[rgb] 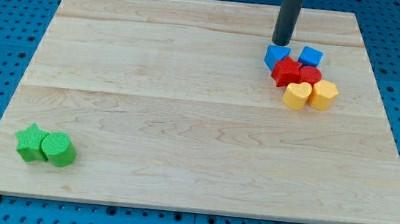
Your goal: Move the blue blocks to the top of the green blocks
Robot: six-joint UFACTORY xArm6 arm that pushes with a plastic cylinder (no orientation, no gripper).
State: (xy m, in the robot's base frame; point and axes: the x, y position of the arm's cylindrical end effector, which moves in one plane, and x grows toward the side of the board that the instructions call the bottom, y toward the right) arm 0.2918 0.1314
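Progress: basically nothing done yet, judging by the layout; both blue blocks sit in the cluster at the view's upper right, both green blocks at the lower left, well apart across the board [198, 126].

Blue triangle [274, 56] is the leftmost of the cluster, touching the red star [286, 71]; blue cube [310, 56] sits just right of it, touching the second red block [311, 74], shape unclear. Two yellows below: yellow heart [296, 95] and a yellow block [324, 94], shape hard to call; both pressed against the reds. All six packed tight, so pushing one blue will likely drag neighbours.

My tip [282, 43] is at the top edge of the cluster, just above the blue triangle, touching or nearly so, cannot tell which; blue cube just to its right. No gripper on this rig, just the rod; nothing to open or close, nothing held.

Greens: green star [31, 143] and green cylinder [58, 149], side by side and touching, near the board's lower-left corner. Space above them is free.

Left to do, my read: all of it; separate each blue from the reds, then a long diagonal push down-left, ending just above the green pair; twice. Tip is on the top side of the blues, which suits a downward shove but pushes them into the reds; probably needs working round to the right side for the leftward run.

Blues look like small solid plastic pieces, matte, low profile; should slide easily on the wood; triangle may rotate off a flat push.
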